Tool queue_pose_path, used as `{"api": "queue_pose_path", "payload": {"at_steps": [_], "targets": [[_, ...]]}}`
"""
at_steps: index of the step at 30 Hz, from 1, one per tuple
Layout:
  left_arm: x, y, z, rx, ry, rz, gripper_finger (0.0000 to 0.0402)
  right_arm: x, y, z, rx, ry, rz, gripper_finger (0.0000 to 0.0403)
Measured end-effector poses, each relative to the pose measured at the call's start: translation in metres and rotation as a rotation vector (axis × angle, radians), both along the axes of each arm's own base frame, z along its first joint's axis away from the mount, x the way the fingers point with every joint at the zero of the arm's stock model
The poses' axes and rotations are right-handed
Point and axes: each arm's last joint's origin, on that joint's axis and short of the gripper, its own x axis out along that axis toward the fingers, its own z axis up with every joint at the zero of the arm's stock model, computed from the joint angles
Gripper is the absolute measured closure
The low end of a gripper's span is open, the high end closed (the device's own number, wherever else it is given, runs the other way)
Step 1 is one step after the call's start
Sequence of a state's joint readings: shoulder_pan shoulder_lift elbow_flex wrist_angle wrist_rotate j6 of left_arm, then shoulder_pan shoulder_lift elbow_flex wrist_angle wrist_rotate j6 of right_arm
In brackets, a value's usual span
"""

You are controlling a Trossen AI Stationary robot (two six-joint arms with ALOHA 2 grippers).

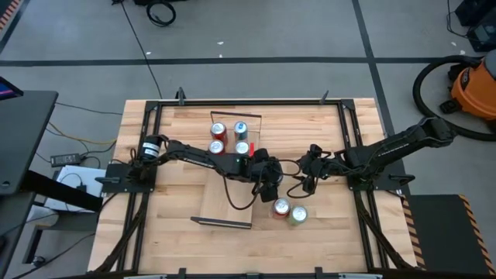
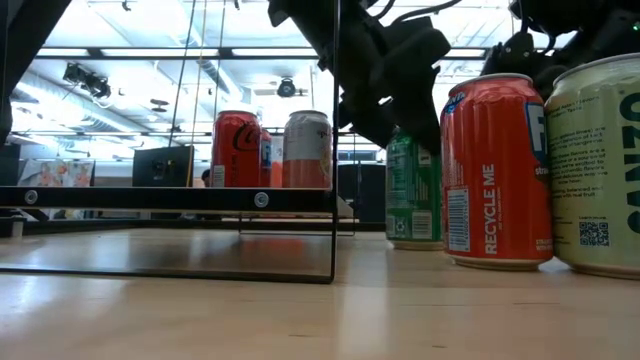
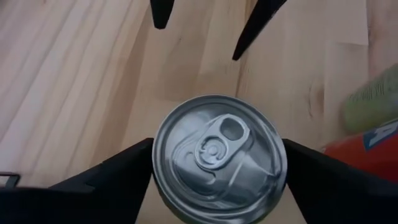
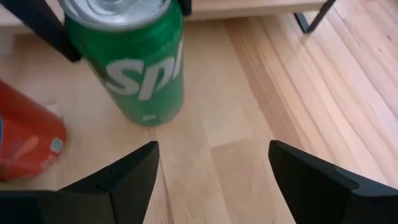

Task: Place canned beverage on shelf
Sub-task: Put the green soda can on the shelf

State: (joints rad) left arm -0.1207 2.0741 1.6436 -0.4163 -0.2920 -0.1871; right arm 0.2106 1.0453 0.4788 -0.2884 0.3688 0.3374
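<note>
Tabletop point(image 1: 186, 194): green can point(image 4: 134, 65) between left end effector point(image 3: 217, 162) fingers (upright).

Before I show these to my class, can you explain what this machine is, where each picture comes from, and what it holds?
It is a robot: two dark arms at a wooden table, each ending in a two-finger pincer. One picture looks straight down, one level across the tabletop, two from cameras on the wrists. The left pincer grips a green can standing on the table. The right pincer is open nearby, empty. Four cans stand on the shelf, a narrow plank; a red can and a pale can wait on the table.
</note>
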Motion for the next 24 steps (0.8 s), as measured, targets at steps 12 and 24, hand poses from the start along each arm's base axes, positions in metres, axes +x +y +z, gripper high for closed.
{"api": "queue_pose_path", "payload": {"at_steps": [12,24], "targets": [[-0.008,0.001,0.021,0.052,0.000,-0.064,0.0101,0.000,0.001,0.000,-0.003,0.000,0.002,0.0089],[-0.060,0.007,0.094,0.063,0.033,-0.105,0.0098,0.000,0.001,0.000,-0.003,0.003,0.001,0.0089]]}}
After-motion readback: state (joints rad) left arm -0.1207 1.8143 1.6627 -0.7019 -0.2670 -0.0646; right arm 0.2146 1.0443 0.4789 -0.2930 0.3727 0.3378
